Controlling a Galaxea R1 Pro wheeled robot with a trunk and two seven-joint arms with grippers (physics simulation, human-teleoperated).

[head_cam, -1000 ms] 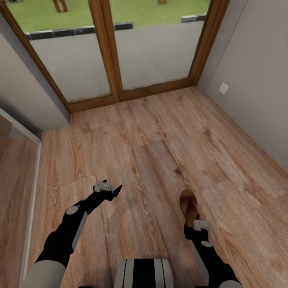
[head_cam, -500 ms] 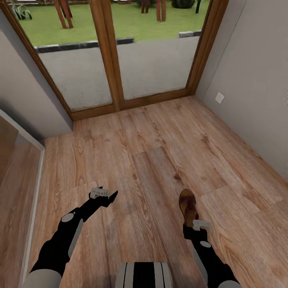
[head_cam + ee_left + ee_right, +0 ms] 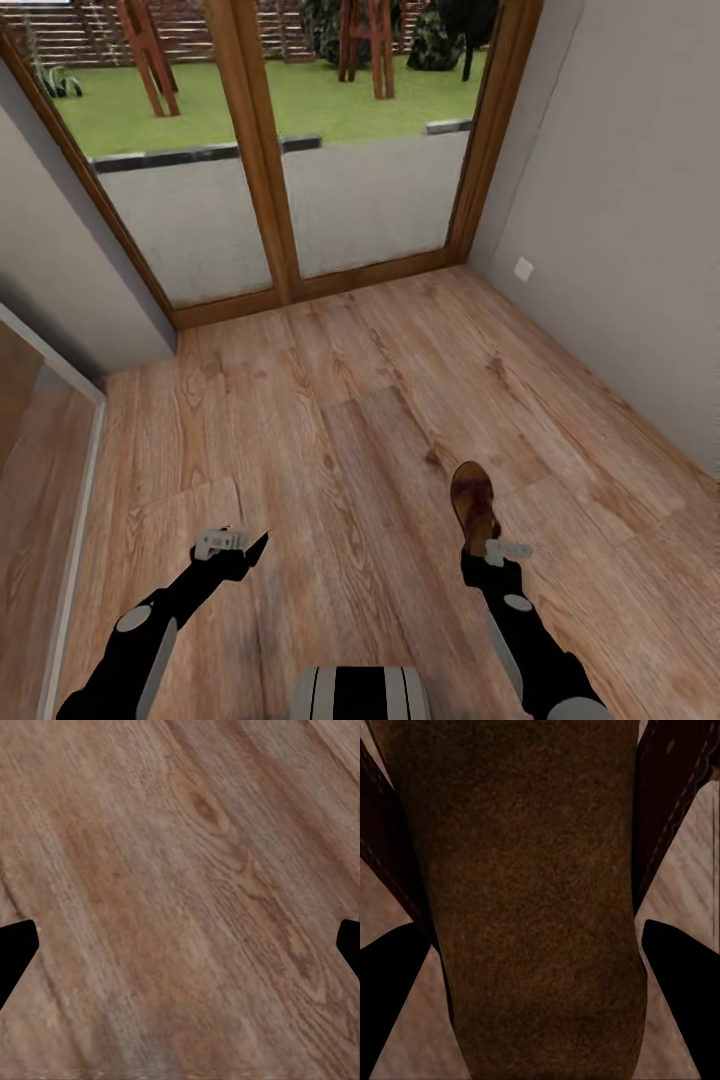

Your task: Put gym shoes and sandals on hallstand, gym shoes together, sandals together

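Observation:
One dark brown sandal (image 3: 474, 504) with a tan insole sticks forward from my right gripper (image 3: 484, 546), which is shut on its heel end above the wood-plank corridor floor (image 3: 380, 400). In the right wrist view the sandal (image 3: 525, 870) lies between the two black fingertips (image 3: 394, 1005), with its straps at both sides. My left gripper (image 3: 246, 550) hangs over bare floor at the lower left, and the left wrist view shows it open (image 3: 180, 952) with nothing between the fingers. The gym shoes, the other sandal and the hallstand are out of view.
Glass doors in a wooden frame (image 3: 262, 190) close the far end of the corridor. Grey walls run along the right (image 3: 620, 250) and left (image 3: 60, 280). A framed panel (image 3: 60, 520) stands at the left edge. My base (image 3: 360, 695) shows at the bottom.
The camera has tilted up, so more of the garden shows. My left arm has drawn back toward my body. The right gripper has kept hold of the sandal.

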